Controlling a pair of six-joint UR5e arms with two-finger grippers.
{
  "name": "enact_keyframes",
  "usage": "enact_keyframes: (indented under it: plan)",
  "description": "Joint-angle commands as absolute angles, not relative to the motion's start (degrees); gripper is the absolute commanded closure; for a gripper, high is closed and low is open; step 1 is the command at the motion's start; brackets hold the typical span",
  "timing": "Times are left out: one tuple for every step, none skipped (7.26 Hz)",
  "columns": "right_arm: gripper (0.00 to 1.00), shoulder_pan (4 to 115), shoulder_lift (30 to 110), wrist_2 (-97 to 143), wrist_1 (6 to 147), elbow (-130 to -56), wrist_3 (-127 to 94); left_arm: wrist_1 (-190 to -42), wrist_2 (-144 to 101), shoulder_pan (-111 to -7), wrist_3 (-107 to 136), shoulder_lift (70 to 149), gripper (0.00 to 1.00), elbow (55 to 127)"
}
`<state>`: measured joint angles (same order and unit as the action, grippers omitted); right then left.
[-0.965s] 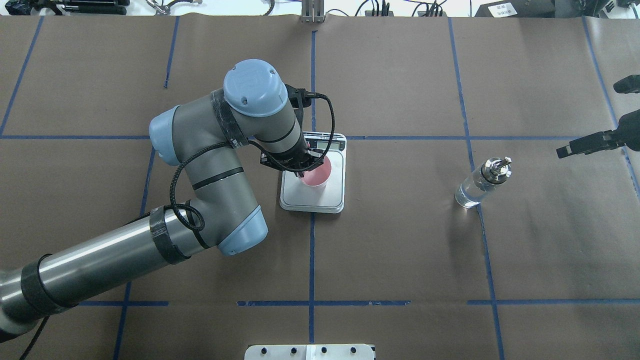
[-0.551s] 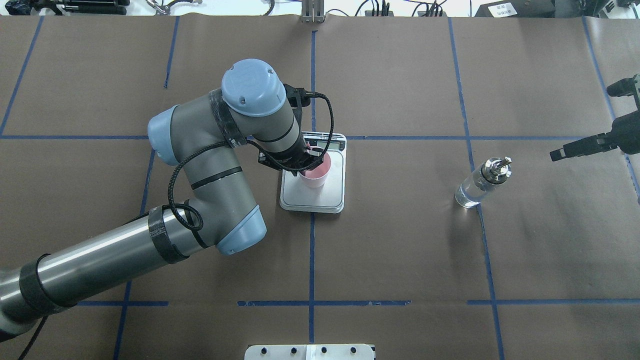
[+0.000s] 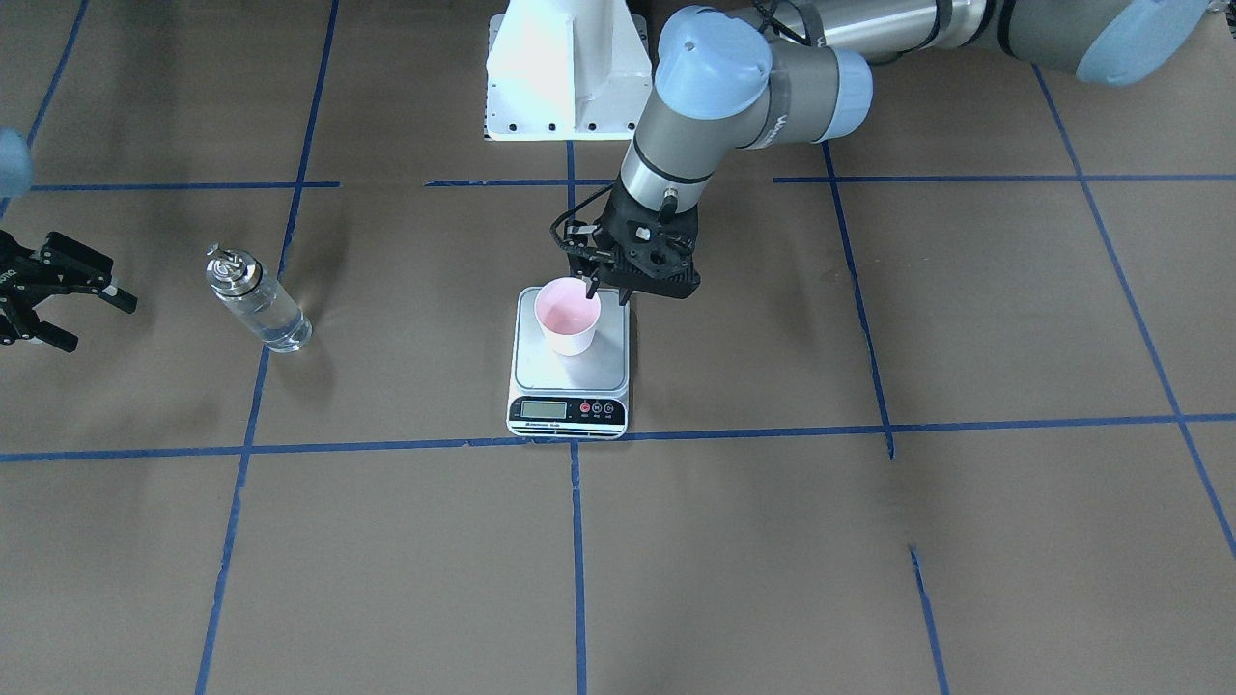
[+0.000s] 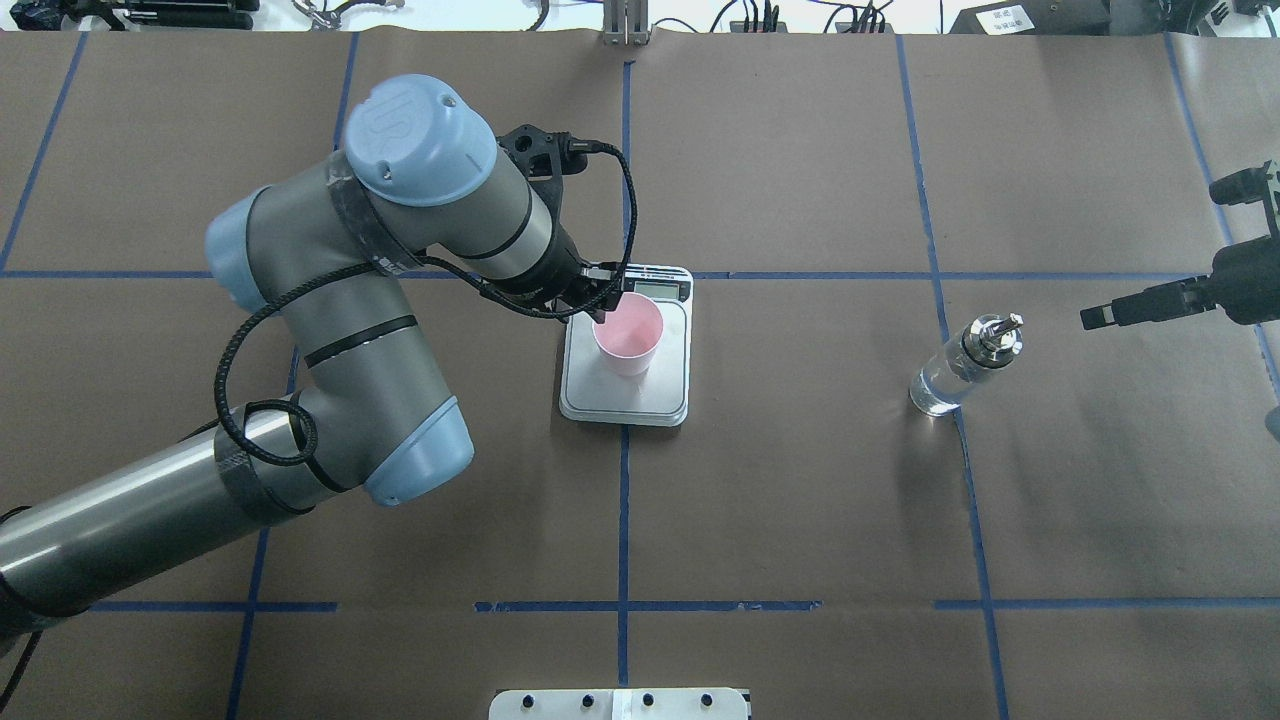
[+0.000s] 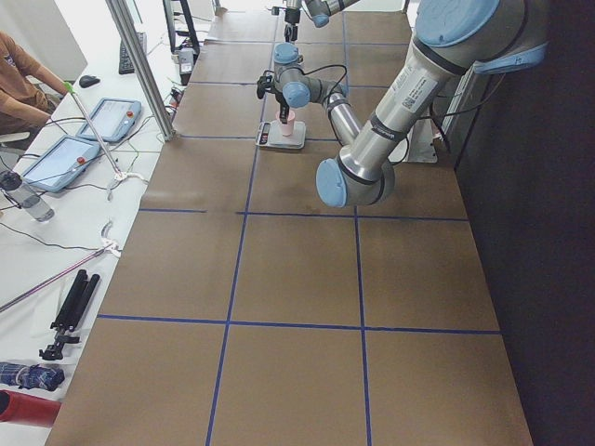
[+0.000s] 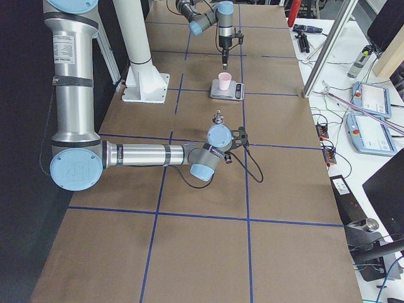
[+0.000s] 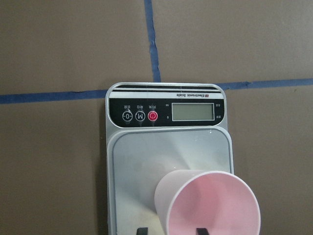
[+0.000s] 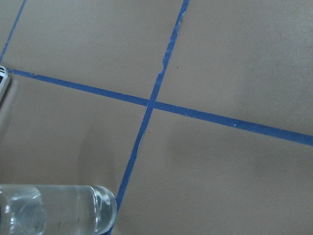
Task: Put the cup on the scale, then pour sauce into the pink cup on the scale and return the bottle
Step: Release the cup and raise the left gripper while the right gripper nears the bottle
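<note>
- A brown paper-covered tabletop [image 4: 800, 500] is marked into squares with blue tape lines [image 4: 623, 520]. The operators' desk with tablets [image 5: 65, 158] runs along its far edge.
- The cup [image 4: 628, 335] stands upright on the scale [image 4: 668, 395], near the middle of the steel platform, so the first step looks done. The display [image 7: 192, 111] cannot be read.
- The cup is thin paper, so it is probably very light, easy to crush and easy to tip. A careful pinch at the rim suits it.
- The bottle [image 4: 962, 367] stands upright on the tabletop, well apart from the scale on the robot's right. It is partly full of clear sauce [image 3: 280, 330].
- Glass with liquid will be heavier, stiff, smooth and breakable. The best hold is likely around the straight body below the metal spout, squeezed firmly enough that it does not slip when tilted.
- The left end effector [image 3: 606, 290] points down at the cup's rim. In the wrist view its fingers are spread, one to each side of the cup wall, and it seems to grip nothing.
- The left arm [image 4: 330, 330] is folded at the elbow, with its wrist above the scale.
- The right end effector [image 3: 101, 324] hangs above the tabletop, angled down, jaws wide and empty, aimed at the bottle and near it but not touching.
- The right arm [image 6: 145, 154] reaches out flat over the tabletop.
</note>
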<state>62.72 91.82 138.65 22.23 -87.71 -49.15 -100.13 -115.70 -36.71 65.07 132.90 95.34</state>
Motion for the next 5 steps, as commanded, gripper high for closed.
enact_keyframes:
  plan:
    - [0.00,55.94,95.78,130.39,11.28,-89.20,-55.98,-101.94,-117.32,-39.88,65.30,131.92,0.56,97.21]
    - [0.00,51.81,98.32,126.69,11.25,-93.21,-55.99,-103.43,-119.42,-41.90,65.39,131.84,0.56,97.29]
    - [0.00,48.20,101.66,124.91,11.25,-97.60,-55.99,-103.53,-119.44,-42.27,65.39,131.84,0.56,97.21]
    - [0.01,44.68,103.52,120.72,11.25,-100.43,-55.99,-103.54,-119.44,-42.45,65.48,131.84,0.56,97.29]
    - [0.05,39.25,103.88,111.89,11.25,-102.02,-55.90,-103.62,-119.44,-42.45,65.39,131.31,0.56,97.21]
